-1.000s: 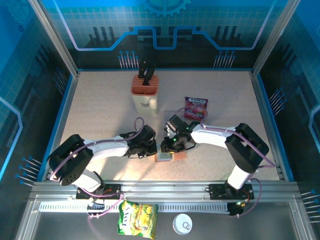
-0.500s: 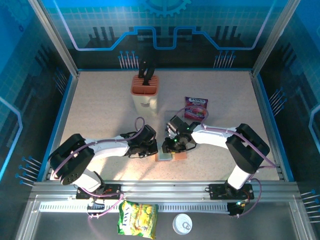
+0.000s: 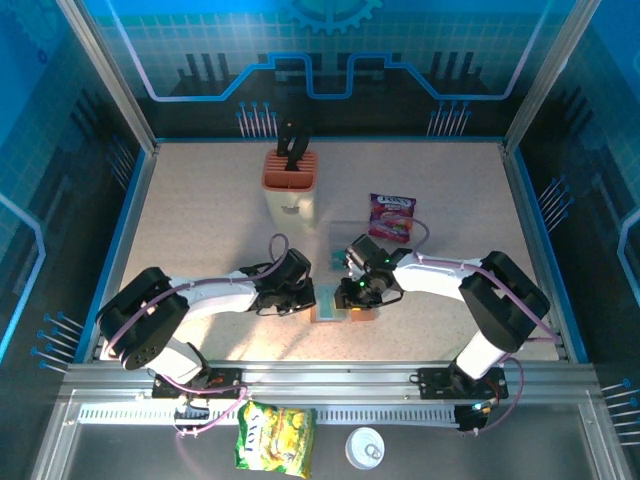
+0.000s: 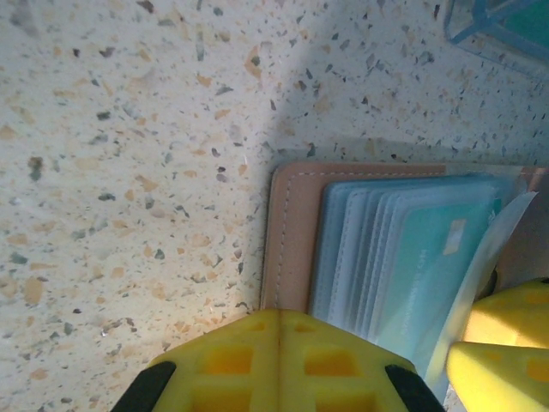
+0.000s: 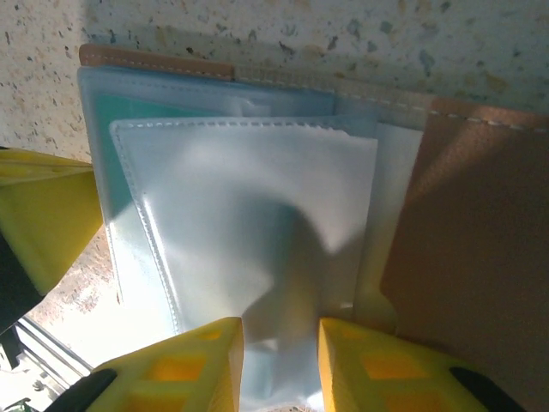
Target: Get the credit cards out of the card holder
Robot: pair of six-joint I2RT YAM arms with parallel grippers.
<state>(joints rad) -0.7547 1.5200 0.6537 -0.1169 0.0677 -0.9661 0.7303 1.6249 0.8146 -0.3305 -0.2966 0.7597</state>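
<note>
Two grippers work on the card holder, open on the table. The left fingers are fully closed, pinning its edge; the right fingers are part open over a clear sleeve. The sleeve may slip, leaving the credit cards inside.

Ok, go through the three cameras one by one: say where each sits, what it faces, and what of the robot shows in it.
Top external: fixed above and behind the arm bases, looking down on the table; both arms show, meeting at the card holder.
Left wrist: on the left arm, facing down at the card holder and a teal credit card; its shut left gripper shows.
Right wrist: on the right arm, close on the card holder; the right gripper is part open over a clear sleeve.
Both wrist views share the card holder.
</note>
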